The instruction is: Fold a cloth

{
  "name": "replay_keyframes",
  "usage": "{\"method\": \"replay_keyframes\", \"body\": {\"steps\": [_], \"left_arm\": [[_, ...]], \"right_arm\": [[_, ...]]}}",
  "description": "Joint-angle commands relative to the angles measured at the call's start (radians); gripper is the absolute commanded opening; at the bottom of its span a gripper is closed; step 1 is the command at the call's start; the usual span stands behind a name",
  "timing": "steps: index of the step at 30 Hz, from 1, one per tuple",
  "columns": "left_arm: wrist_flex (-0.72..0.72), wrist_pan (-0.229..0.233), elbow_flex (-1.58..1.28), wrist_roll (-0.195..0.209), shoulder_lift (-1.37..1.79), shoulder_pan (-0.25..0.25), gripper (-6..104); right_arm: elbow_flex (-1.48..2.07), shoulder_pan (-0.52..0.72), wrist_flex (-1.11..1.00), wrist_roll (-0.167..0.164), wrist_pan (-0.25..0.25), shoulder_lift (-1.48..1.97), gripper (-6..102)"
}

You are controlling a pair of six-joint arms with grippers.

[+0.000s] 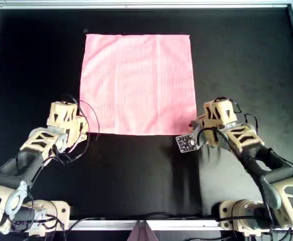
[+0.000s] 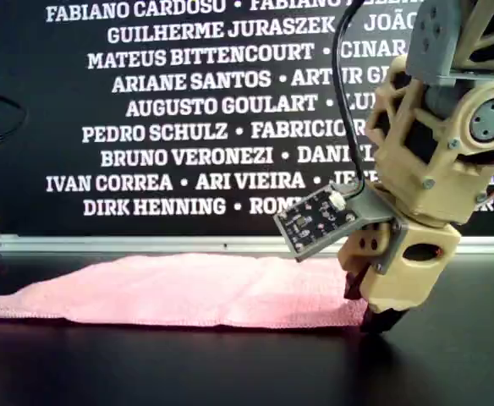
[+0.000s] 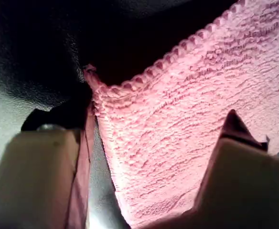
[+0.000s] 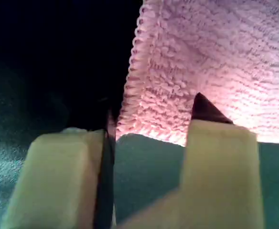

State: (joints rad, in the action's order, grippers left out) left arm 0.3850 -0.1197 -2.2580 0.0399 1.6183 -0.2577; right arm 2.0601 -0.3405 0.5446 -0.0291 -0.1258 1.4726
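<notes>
The light pink cloth (image 1: 139,83) lies flat and unfolded on the black table and also shows in the exterior view (image 2: 171,292). In the overhead view one arm's gripper (image 1: 81,131) stands at the cloth's near left corner and another arm's gripper (image 1: 199,128) at its near right corner. The wrist views do not settle which arm is which. My first gripper (image 3: 149,119) is open and straddles a cloth (image 3: 192,86) corner, whose edge curls up against one finger. My second gripper (image 4: 151,114) is open, with a cloth (image 4: 216,52) corner between its fingertips.
The black table (image 1: 146,170) has a metal rail (image 1: 146,5) along its far edge and sides. A small circuit board (image 1: 186,143) sticks out from the gripper at the overhead view's right. A dark wall with white names (image 2: 196,110) stands behind the table.
</notes>
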Motion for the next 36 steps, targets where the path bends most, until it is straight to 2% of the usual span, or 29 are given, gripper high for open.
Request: {"method": "replay_keyframes", "body": {"steps": [1, 19, 22, 24, 27, 30, 36], "left_arm": [[-0.009, 0.009, 0.014, 0.002, -0.009, -0.008, 93], [-0.008, 0.009, 0.075, -0.002, -0.081, -0.008, 93], [-0.008, 0.009, 0.075, -0.003, -0.081, -0.008, 93], [-0.008, 0.009, 0.075, -0.003, -0.081, -0.008, 93], [-0.008, 0.009, 0.075, -0.003, -0.081, -0.008, 93], [-0.008, 0.009, 0.075, -0.003, -0.081, -0.008, 93], [-0.008, 0.009, 0.075, -0.003, -0.081, -0.008, 93]], "right_arm": [[-0.075, 0.000, -0.038, 0.008, 0.005, -0.023, 66], [-0.115, -0.012, -0.037, 0.008, 0.003, -0.055, 67], [-0.092, -0.017, -0.037, 0.003, 0.003, -0.025, 72], [-0.067, -0.017, -0.037, -0.009, 0.003, -0.005, 79], [-0.044, -0.017, -0.037, -0.011, 0.003, 0.023, 87], [-0.049, -0.017, -0.037, -0.011, 0.003, 0.021, 91], [-0.074, -0.018, -0.037, -0.008, 0.003, 0.005, 91]]}}
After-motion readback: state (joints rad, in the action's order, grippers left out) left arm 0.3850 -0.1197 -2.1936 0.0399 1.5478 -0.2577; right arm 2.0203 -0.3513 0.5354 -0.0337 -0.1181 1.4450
